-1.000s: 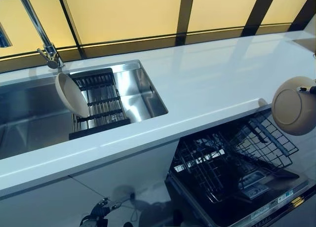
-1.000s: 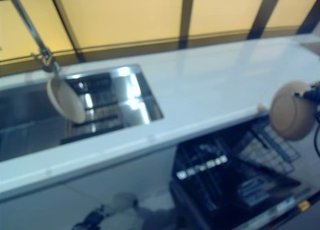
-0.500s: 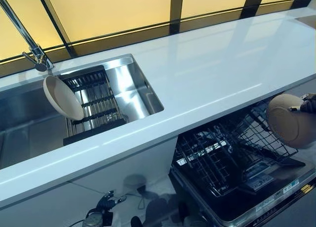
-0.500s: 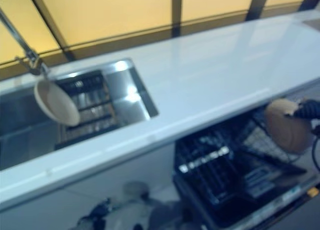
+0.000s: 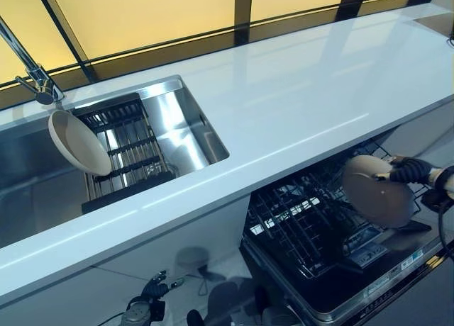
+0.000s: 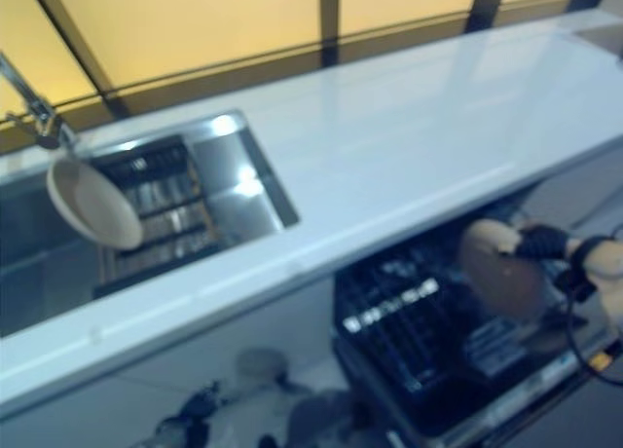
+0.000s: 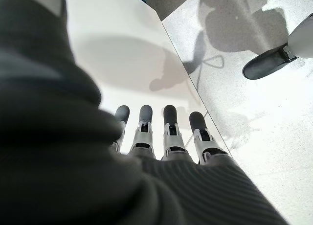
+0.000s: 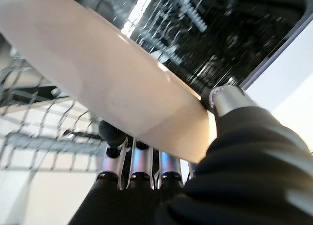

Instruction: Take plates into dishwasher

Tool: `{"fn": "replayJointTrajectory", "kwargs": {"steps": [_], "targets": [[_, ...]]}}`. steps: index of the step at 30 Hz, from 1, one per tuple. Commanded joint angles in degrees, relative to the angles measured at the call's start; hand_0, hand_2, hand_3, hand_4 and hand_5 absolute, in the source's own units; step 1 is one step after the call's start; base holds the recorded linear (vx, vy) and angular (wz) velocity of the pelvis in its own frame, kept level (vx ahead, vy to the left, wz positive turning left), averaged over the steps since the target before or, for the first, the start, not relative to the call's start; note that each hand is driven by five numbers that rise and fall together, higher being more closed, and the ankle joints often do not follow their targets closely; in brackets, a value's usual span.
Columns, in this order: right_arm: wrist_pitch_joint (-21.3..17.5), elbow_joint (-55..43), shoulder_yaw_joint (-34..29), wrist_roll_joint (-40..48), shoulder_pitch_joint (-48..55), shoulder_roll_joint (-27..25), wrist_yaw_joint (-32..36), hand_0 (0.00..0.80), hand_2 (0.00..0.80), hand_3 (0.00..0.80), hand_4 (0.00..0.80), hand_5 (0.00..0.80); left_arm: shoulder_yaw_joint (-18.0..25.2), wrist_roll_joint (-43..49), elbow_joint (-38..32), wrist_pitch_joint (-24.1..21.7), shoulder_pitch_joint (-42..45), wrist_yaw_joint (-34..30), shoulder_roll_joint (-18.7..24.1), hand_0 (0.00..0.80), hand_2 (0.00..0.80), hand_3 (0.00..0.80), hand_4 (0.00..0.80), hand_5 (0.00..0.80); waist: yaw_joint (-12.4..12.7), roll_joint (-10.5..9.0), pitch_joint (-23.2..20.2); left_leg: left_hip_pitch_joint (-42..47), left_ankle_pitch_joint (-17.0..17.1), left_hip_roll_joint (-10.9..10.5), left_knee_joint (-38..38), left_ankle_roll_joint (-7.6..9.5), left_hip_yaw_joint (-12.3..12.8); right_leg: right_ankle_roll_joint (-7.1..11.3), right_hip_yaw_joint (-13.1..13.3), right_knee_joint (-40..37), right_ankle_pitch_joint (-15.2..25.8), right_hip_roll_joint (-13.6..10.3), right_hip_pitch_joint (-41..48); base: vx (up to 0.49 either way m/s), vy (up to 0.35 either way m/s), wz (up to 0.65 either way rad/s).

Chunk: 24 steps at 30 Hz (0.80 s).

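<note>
- The beige plate (image 5: 376, 191) is held edge-on over the open dishwasher rack (image 5: 305, 227), below the front edge of the white counter (image 5: 284, 106); it is not yet seated between the tines
- It looks rigid and glazed, so I judge it slippery, moderately heavy for a pinch grip, and liable to chip if it knocks the wire; the rim is the sensible place to hold it, and that is where it is held
- The right hand (image 5: 410, 170) comes in from the right, clamped on the plate's rim: in the right wrist view the thumb (image 8: 222, 99) presses one face while the fingers (image 8: 113, 137) back the other (a pinch, not a wrap)
- The wrist is turned so the plate stands near upright, tilted a little, its face towards the rack
- A second plate (image 5: 78, 142) leans on the drying rack (image 5: 131, 152) in the sink (image 5: 191, 127), beneath the faucet (image 5: 32, 67)
- The left hand (image 7: 166, 137) hangs low beside the white cabinet front, fingers straight and empty, away from the work
</note>
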Motion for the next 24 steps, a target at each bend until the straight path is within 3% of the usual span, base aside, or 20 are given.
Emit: {"fn": "replayJointTrajectory", "kwargs": {"steps": [1, 16, 24], "targets": [[-0.51, -3.57, -2.29, -1.03, -1.22, 2.89, -1.94, 0.8, 0.8, 0.8, 0.8, 0.8, 2.22, 0.57, 1.17, -1.41, -2.65, -0.2, 1.59, 0.0, 0.0, 0.0, 0.0, 0.0, 0.7, -2.99, -1.01, 4.41, -5.83, -1.06, 0.19, 0.4, -0.31, 2.62, 0.33, 0.13, 2.07, 0.49, -1.29, 0.0, 0.0, 0.0], [3.11, -7.37, 2.31, -4.79, -2.27, 11.09, -3.78, 0.8, 0.8, 0.8, 0.8, 0.8, 2.53, -1.48, 1.12, -2.22, -3.71, 0.94, 0.59, 0.0, 0.0, 0.0, 0.0, 0.0, 1.9, -2.13, 0.44, 3.23, -5.61, -2.13, 0.19, 0.75, -3.04, 2.32, 0.7, 0.13, 2.06, 0.51, -1.6, -0.002, 0.0, 0.0], [2.07, -4.12, 4.2, -6.1, -3.23, 13.54, -4.21, 0.8, 0.8, 0.8, 0.8, 0.8, 2.41, -1.77, 0.76, -2.61, -3.85, 1.05, 0.28, 0.0, 0.0, 0.0, 0.0, 0.0, 2.46, -1.76, 1.22, 3.18, -5.33, -1.84, 0.19, 0.59, -2.58, 2.34, -0.34, 0.13, 2.03, -0.09, -1.61, -0.001, 0.003, 0.01]]}}
